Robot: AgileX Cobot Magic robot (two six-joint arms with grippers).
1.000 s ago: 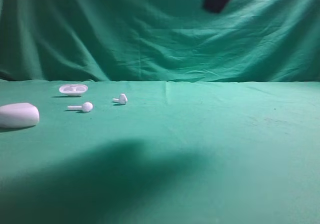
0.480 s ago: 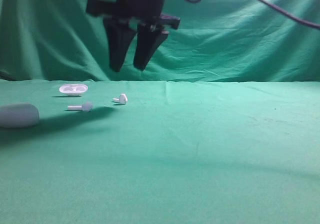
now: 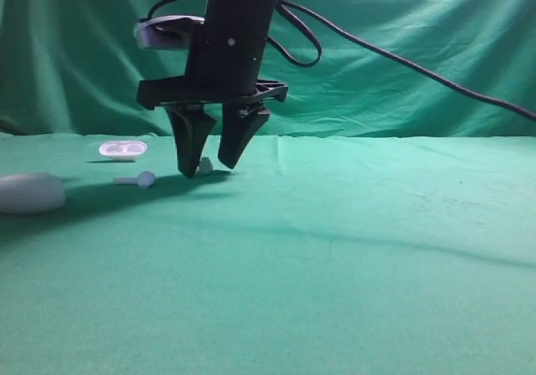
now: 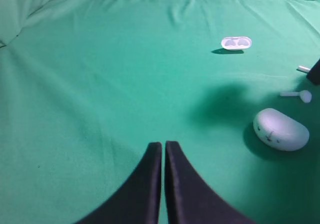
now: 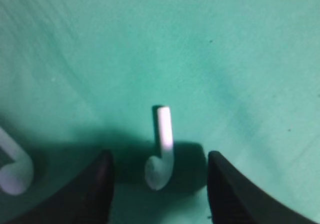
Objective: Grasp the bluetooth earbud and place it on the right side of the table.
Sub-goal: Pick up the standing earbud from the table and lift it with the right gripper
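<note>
Currently, right fingers: spread apart, nothing between them yet, one dark tip at each side of the bluetooth earbud in the right wrist view; in the exterior high view the right gripper stands tip-down at the tabletop with the same earbud just visible between the tips.

Bluetooth earbud: white, lying flat on the green cloth, stem toward 12 o'clock and rounded head toward 6 o'clock in the wrist view; not touching either finger as far as can be seen.

Twin earbud: near, at 9 o'clock of the gripper. Oval case tray: farther off at 10 o'clock. White case body: well apart at 9 o'clock.

Left fingers: pressed together, holding nothing, hanging over bare cloth.

Risks, as judged:
- Glossy rounded head may squirt out when the fingers close, if contact falls on the curve rather than across the body.
- Tips may catch the cloth and drag a fold, shifting the earbud.
- Closing off-centre may pivot the stem and flick the piece toward its twin.
</note>
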